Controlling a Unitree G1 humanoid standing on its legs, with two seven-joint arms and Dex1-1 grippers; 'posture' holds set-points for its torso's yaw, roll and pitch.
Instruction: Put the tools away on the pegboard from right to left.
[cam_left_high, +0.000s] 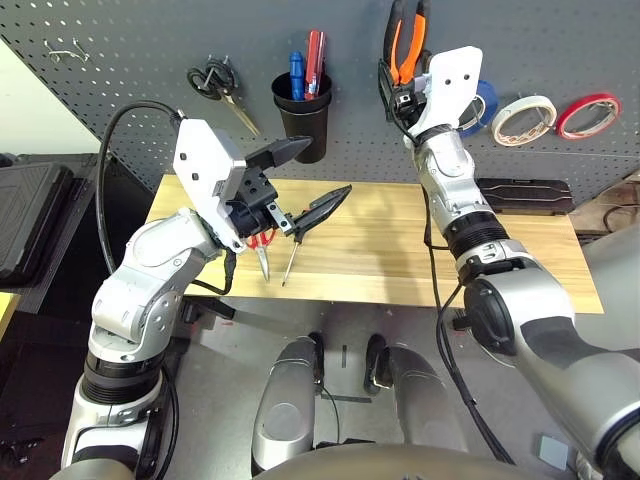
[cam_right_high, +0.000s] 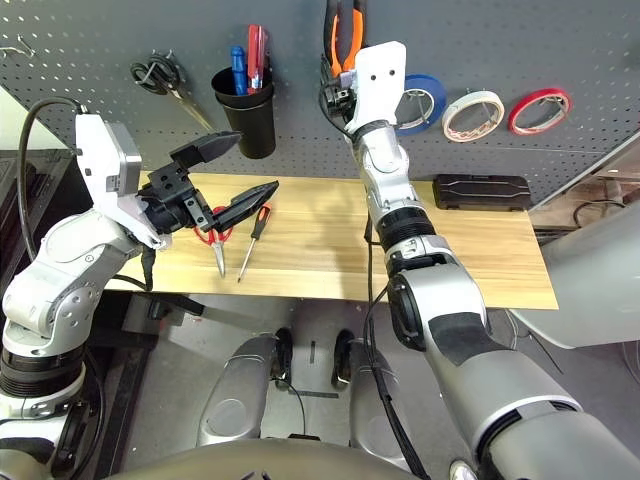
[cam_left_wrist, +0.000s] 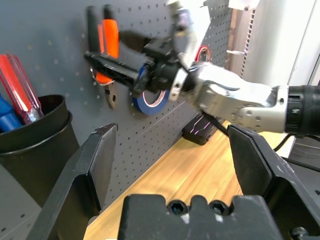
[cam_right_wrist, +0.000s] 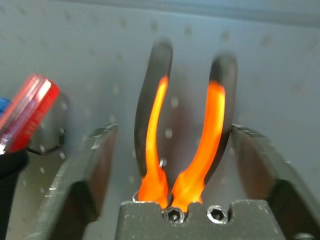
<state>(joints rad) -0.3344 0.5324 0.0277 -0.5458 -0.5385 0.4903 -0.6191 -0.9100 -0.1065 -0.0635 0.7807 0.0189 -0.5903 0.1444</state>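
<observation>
A dark grey perforated pegboard stands behind a pale wooden table. The orange-and-black-handled pliers hang upright on the board, their long axis vertical and curved handles up, between the fingers of the right gripper, which stand spread at the handles' sides; whether they touch cannot be told. Right of them hang a blue tape roll, the white tape roll and a red tape roll. The slim screwdriver and red-handled scissors lie on the wood, pointing toward the near edge, beneath the left gripper, open and empty. A glossy black cup holds blue and red handles. No writing is legible.
</observation>
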